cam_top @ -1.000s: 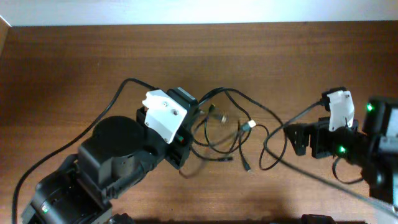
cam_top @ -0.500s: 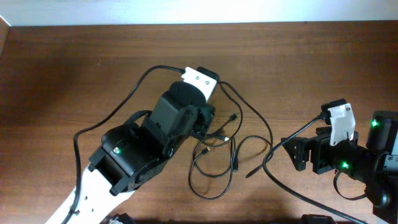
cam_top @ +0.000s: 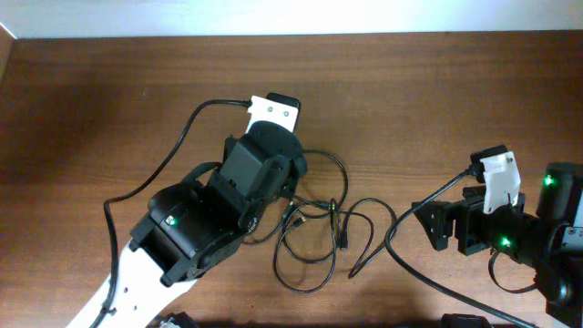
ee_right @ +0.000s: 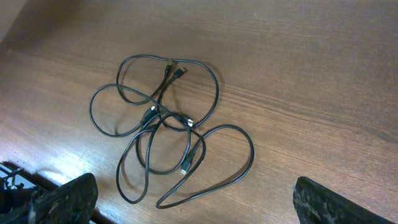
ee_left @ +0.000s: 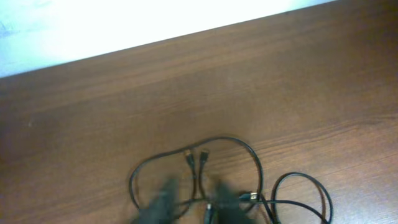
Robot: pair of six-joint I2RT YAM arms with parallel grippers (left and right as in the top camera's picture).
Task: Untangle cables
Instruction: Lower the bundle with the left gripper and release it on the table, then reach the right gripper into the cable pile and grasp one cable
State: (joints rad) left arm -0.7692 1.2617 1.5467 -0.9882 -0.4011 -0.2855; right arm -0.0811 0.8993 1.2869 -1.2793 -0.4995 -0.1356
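Note:
The cables [cam_top: 346,241] lie on the brown table as a knot of thin black loops with small metal-tipped plugs, at the centre of the overhead view. My left gripper [ee_left: 196,202] hangs right over their left part. Its blurred fingers [ee_left: 165,199] stand apart, with cable strands [ee_left: 217,138] on the wood between and beyond them. In the overhead view those fingers are hidden under the left arm [cam_top: 255,173]. My right gripper [ee_right: 196,205] is wide open and empty, to the right of the cables [ee_right: 155,115]; only a loop end lies on the table below it. It also shows in the overhead view [cam_top: 430,221].
A thicker black arm cable [cam_top: 173,150] arcs out left of the left arm. Another thick one [cam_top: 410,264] runs from the right arm toward the front edge. The table's far edge [cam_top: 273,35] meets a white wall.
The left arm swung down and toward the far edge, then shifted slightly left. Its jaws have parted. The cable loops have spread and settled lower on the table. The right arm has moved slightly toward the front edge.

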